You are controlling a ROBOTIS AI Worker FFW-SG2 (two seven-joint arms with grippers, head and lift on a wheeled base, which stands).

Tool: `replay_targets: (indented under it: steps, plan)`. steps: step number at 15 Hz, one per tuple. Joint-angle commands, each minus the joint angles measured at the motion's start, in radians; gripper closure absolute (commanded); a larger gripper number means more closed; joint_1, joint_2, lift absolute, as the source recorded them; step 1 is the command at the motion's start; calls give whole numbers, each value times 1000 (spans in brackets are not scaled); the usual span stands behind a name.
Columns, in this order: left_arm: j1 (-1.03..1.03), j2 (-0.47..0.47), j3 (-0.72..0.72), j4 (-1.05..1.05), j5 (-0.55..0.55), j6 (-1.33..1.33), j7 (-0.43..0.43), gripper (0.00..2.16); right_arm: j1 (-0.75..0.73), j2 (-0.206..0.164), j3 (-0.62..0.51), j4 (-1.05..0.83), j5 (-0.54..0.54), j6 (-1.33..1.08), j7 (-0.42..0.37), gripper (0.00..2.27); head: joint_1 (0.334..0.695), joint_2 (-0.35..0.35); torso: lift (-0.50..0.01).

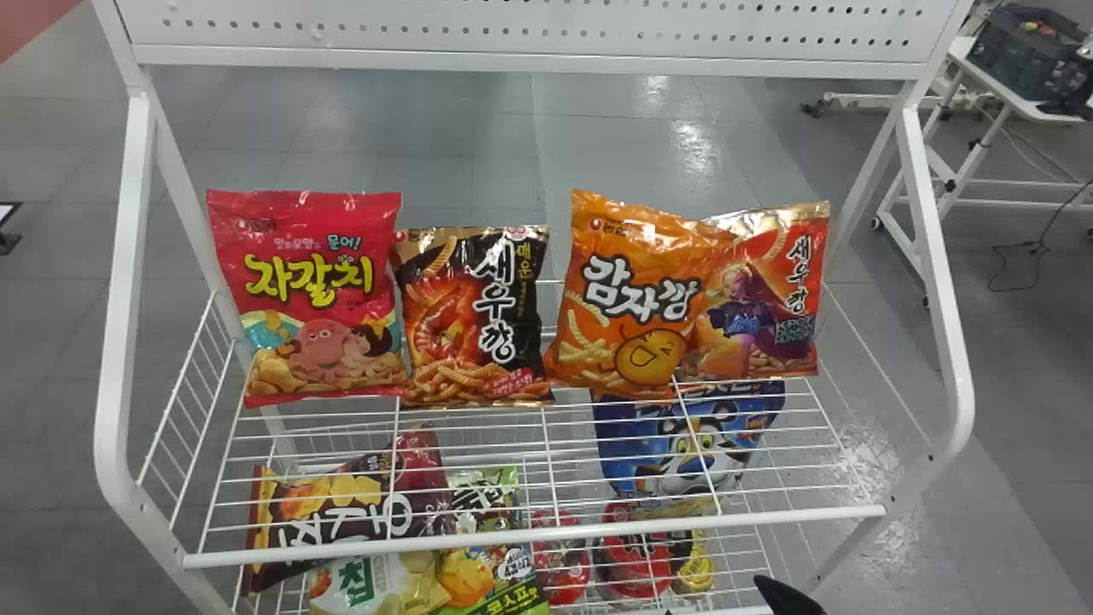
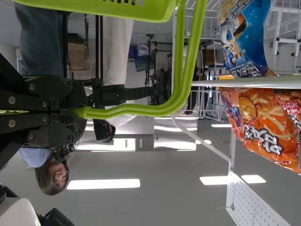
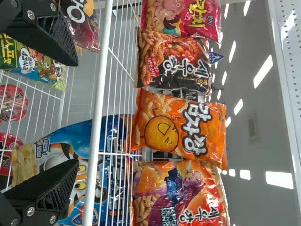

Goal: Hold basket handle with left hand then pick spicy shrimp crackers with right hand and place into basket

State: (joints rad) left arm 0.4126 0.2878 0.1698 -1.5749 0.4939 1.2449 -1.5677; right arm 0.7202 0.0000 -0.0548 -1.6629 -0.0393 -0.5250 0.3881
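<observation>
At the head view's bottom edge, right of centre, a black tip of my right gripper (image 1: 787, 596) shows, below the rack. The black bag of spicy shrimp crackers (image 1: 474, 316) stands second from left on the upper shelf. In the right wrist view, my right gripper (image 3: 77, 113) is open, its fingers apart and nothing between them; the spicy shrimp crackers (image 3: 174, 61) stand beyond the shelf's front bar, apart from it. My left gripper (image 2: 77, 112) is shut on the green handle (image 2: 176, 94) of the basket (image 2: 108, 7) in the left wrist view.
A red bag (image 1: 312, 295) stands left of the black one; an orange bag (image 1: 632, 299) and a red-orange bag (image 1: 760, 299) stand to its right. More snacks lie on the lower shelf, behind the white front bar (image 1: 529, 538). White side rails (image 1: 939, 282) flank the rack.
</observation>
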Motion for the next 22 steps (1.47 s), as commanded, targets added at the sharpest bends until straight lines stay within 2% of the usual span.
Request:
replay_targets:
  steps: [1, 5, 10, 11, 15, 22]
  plan:
    - [0, 1, -1, -2, 0, 0, -13, 2135, -2, 1, 19, -46, 1, 52, 0, 73, 695, -77, -10]
    - [2, 7, -3, -8, 5, 3, -13, 2135, -56, 1, 58, -136, 10, 239, 0, 76, 695, -37, -10]
    - [14, 13, -3, -20, 12, 3, -13, 2135, -182, 1, 142, -224, 32, 552, -11, 87, 695, 49, -10]
    - [14, 13, -3, -20, 12, 3, -13, 2135, -206, 1, 161, -236, 41, 595, -20, 87, 695, 82, -10]
    - [15, 14, -3, -24, 12, 3, -13, 2135, -338, 1, 236, -248, 56, 754, -71, 83, 695, 139, -10]
    - [14, 19, 4, -28, 14, 0, -13, 2135, -558, 1, 358, -175, 87, 853, -173, 70, 695, 222, -10]
